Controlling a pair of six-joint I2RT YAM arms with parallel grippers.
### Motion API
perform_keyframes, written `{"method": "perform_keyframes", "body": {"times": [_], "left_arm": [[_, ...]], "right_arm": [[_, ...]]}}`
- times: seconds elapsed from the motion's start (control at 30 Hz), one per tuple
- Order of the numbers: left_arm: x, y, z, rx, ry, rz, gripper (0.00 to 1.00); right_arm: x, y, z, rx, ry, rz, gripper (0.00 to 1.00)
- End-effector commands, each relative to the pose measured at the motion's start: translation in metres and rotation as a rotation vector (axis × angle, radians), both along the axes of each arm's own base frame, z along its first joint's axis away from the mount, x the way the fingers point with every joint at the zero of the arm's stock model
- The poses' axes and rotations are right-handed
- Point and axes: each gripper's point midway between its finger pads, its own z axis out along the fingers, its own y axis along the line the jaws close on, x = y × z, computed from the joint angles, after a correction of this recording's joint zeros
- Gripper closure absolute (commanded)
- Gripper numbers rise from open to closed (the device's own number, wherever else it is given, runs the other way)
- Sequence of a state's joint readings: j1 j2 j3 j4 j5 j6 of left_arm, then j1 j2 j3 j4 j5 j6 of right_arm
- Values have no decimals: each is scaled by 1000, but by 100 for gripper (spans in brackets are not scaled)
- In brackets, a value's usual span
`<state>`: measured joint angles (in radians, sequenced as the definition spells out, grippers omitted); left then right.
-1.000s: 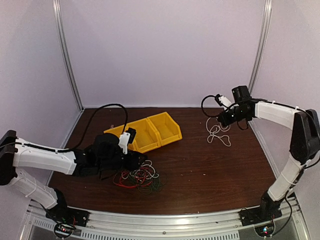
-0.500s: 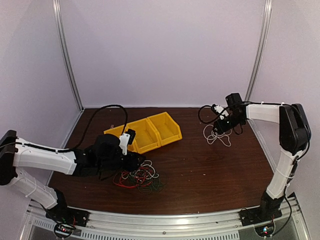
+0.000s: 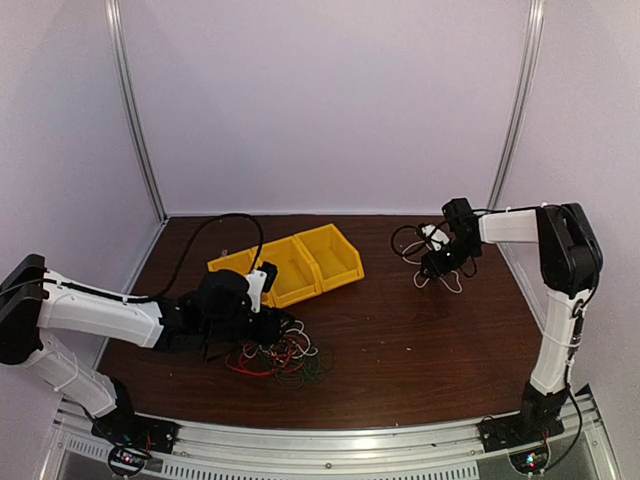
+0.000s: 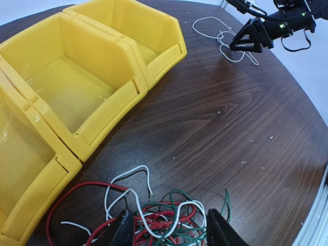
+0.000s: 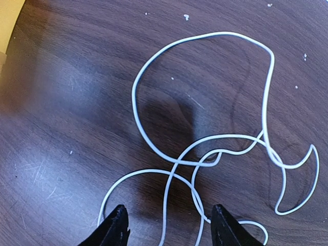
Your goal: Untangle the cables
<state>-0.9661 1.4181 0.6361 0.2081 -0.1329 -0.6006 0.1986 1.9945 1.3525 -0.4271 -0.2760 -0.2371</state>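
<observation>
Two jobs are split across the dark wooden desk (image 3: 400, 330), one per arm, so that the separated wire sits well clear of the knot. At the back left stands a row of yellow bins (image 3: 300, 262), empty in the compartments the left wrist view shows, probably waiting as sorting places. Just in front of them lies the tangle of cables (image 4: 164, 218), red, green and white strands looped through one another. The left tool (image 4: 169, 228) sits low over it with its jaws apart. Strands run between the fingers but nothing is pinched, so it is likely placed to steady or pick at the mass. Far to the right, a single white cable (image 5: 266, 145) lies loose on the wood, well apart from the rest. The right tool (image 5: 169, 223) hovers over it, jaws spread and clamping nothing, straddling two of its strands.
</observation>
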Motion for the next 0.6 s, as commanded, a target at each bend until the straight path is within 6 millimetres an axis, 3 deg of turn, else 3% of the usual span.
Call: {"method": "perform_keyframes", "body": {"times": [0.0,0.43,0.5,0.57], "left_arm": [[2,-9,14,-43,-23,-11,51],[3,-10,13,-46,-19,-7,51],[2,-9,11,-49,-16,-4,51],[2,-9,9,-52,-11,-1,51]], "right_arm": [[11,-3,5,7,-17,-24,44],[10,-11,-20,31,40,-59,49],[11,-11,-21,56,47,-56,56],[12,-11,-25,74,61,-49,73]]}}
